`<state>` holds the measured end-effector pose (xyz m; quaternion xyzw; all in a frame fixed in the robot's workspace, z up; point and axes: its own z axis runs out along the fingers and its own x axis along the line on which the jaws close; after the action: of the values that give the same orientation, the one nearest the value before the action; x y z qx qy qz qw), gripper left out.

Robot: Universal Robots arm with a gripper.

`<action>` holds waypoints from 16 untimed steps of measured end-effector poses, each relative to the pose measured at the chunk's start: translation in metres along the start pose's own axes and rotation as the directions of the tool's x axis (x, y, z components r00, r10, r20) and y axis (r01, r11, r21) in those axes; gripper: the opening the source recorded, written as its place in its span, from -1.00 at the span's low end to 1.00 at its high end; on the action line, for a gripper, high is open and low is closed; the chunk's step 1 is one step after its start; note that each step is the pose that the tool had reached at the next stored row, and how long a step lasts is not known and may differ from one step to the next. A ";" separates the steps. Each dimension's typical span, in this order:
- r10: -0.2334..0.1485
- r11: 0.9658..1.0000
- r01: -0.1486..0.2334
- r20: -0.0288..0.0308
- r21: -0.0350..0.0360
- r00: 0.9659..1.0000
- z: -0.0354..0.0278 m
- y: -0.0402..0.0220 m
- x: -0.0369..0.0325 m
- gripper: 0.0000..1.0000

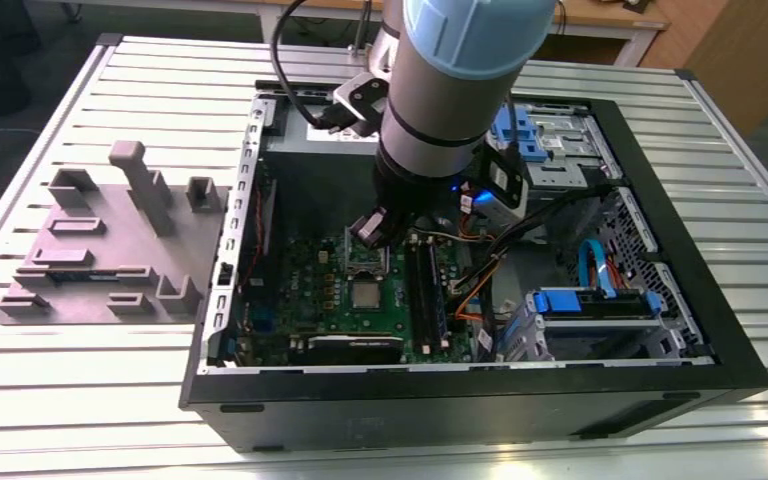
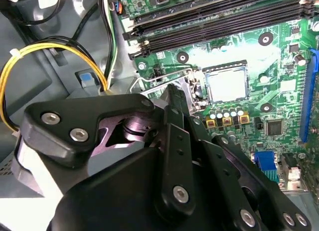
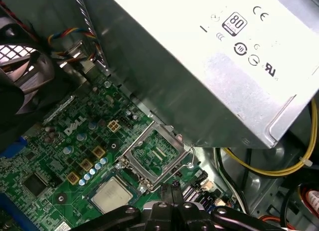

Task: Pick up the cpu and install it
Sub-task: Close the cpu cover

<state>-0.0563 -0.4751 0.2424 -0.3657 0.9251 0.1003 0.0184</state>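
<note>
While the arm is reaching down into the open computer case (image 1: 624, 395) in the exterior view, the gripper (image 1: 367, 238) is hovering over the green circuit board (image 1: 307, 292), just above the hinged metal frame (image 1: 364, 258) of the chip socket. The cpu (image 1: 363, 293) is lying flat on the board just on the near side of that frame, apart from the gripper. A grey holder block (image 1: 104, 250) is sitting on the slatted table (image 1: 91, 400), at the exterior view's left of the case.

In the second wrist view, the gripper (image 2: 170, 91) is showing its fingers (image 2: 174, 141) pressed together with nothing seen between them. Their tips are sitting by the raised frame (image 2: 162, 89), and the cpu (image 2: 227, 85) is resting in its socket just beyond, uncovered.

In the first wrist view, the gripper (image 3: 172, 187) is again looking closed and empty, close to the frame (image 3: 154, 154) and its wire lever (image 3: 190, 159). The cpu (image 3: 110, 195) is lying beside them, below the big silver box (image 3: 209, 66).

The chip is probably proving light, stiff and smooth-topped, with a delicate underside. Its bare opposite edges are looking like the safest places to take hold.
</note>
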 end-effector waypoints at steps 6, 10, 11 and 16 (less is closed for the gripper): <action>0.000 1.000 0.000 0.008 -0.012 1.000 0.0016 -0.0045 -0.0042 -0.80; 0.000 1.000 0.001 0.016 -0.022 1.000 0.0066 -0.0093 -0.0087 -0.80; 0.000 1.000 0.001 0.017 -0.023 1.000 0.0083 -0.0097 -0.0093 -0.80; 0.000 1.000 0.001 0.022 -0.030 1.000 0.0154 -0.0102 -0.0135 -0.80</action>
<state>-0.0401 -0.4702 0.2271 -0.3651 0.9232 0.1180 0.0231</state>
